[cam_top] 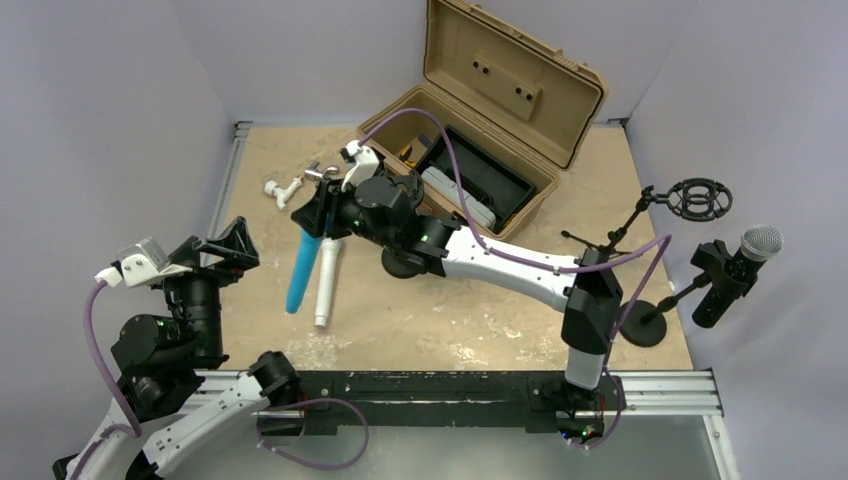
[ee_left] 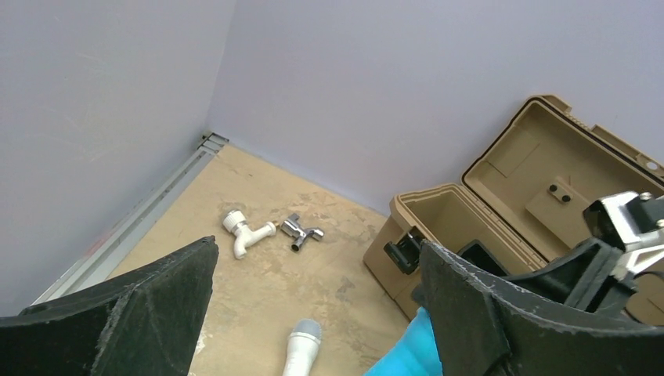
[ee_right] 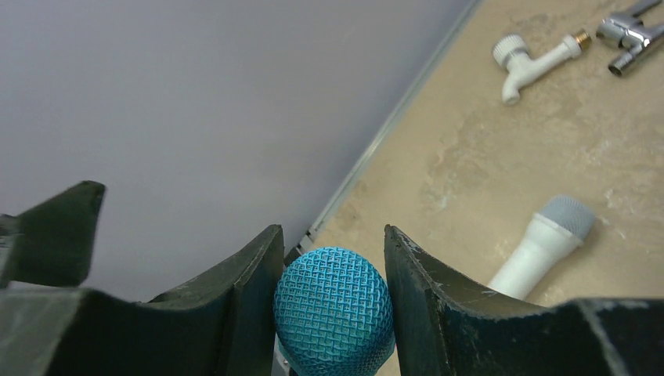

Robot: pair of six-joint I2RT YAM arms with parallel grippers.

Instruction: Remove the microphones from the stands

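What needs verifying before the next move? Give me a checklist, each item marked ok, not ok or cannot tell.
1. Right gripper shut on the blue microphone: ok.
2. Left gripper open and empty: ok.
3. White microphone lying apart from the blue microphone: ok, a gap shows in the right wrist view.
4. Blue microphone's lower end resting on the table: cannot tell.
5. Black microphone out of its stand: not ok, it sits in the clip at the table's right edge.
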